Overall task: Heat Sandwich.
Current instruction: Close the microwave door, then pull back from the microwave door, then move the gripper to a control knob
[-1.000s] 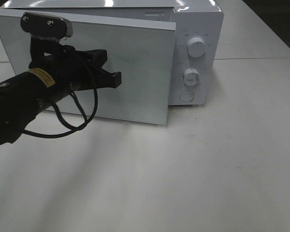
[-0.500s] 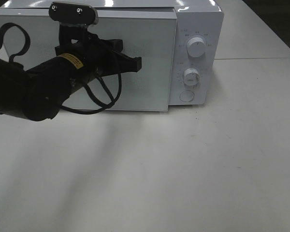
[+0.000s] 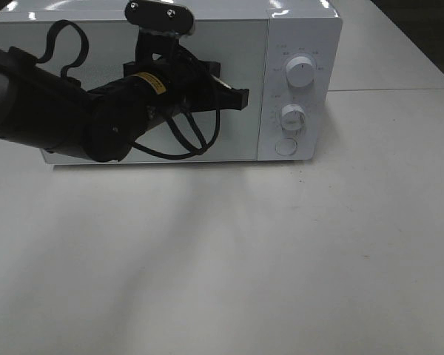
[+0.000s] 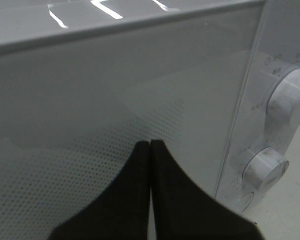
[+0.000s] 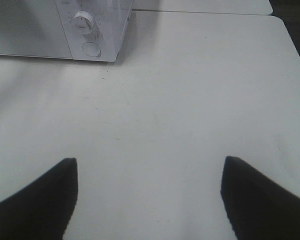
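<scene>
The white tabletop [image 3: 281,259] is bare along its near edge and across its middle. The right gripper [image 5: 150,159] hangs above this open stretch, its dark fingers set wide apart with nothing between them.

Farther back, the left gripper [image 3: 240,96] reaches in from the left edge on its black arm, with a cable looped beneath. Its fingers [image 4: 135,190] are pressed together into one point. That point sits at the microwave door [image 3: 229,137], near the door's edge next to the control panel. Whether the tips touch the glass cannot be told.

The white microwave [image 3: 311,29] stands at the far edge of the tabletop, its door flush with the body. The panel carries an upper knob [image 3: 301,72], a lower knob [image 3: 293,117] and a round button [image 3: 285,146].

The sandwich is visible in no view. The dotted, pale door glass [image 4: 90,100] shows nothing behind it. Another white table [image 3: 399,52] adjoins at the far right corner, with dark floor beyond.
</scene>
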You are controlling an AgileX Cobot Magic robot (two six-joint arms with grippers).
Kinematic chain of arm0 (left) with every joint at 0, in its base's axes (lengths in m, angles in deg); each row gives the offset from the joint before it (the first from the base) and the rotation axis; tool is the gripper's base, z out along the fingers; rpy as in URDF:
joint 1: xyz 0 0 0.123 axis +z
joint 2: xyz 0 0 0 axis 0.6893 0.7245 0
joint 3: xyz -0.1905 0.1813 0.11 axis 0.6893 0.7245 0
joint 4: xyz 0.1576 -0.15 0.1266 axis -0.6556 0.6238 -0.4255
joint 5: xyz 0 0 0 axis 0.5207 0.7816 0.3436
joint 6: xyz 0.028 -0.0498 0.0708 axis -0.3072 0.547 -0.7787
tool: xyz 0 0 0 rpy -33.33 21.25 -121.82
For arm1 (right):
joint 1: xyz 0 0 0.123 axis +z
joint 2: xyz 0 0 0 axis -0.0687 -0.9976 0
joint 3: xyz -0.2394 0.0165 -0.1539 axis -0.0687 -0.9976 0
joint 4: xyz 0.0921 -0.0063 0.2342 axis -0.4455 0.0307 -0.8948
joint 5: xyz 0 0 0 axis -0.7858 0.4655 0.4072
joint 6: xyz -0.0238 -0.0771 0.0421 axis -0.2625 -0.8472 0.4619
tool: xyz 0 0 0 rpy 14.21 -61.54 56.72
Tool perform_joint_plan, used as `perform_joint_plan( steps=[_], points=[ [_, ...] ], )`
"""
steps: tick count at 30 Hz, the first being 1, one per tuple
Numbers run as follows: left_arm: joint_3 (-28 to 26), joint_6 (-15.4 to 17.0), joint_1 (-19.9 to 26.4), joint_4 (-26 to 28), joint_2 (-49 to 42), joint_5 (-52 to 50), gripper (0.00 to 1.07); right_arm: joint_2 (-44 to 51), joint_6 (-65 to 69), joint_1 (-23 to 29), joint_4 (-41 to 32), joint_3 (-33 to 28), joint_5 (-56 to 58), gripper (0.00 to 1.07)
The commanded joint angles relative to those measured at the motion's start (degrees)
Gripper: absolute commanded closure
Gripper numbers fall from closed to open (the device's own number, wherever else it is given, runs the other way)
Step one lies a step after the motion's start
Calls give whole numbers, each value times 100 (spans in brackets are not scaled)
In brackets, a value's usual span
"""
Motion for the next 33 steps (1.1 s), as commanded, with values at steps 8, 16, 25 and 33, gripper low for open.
perform_joint_plan(
  steps=[8, 16, 25, 33],
  points=[
    [-304, 6, 201, 407, 103, -23, 106, 149, 0, -23, 0, -6, -69, 31],
    [-264, 6, 201, 390, 17, -23, 106, 149, 0, -23, 0, -6, -69, 31],
    [401, 23, 34, 344, -487, -86, 106, 149, 0, -23, 0, -6, -69, 31],
    [1146, 23, -189, 361, -1020, -69, 106, 149, 0, -23, 0, -6, -69, 31]
  ],
)
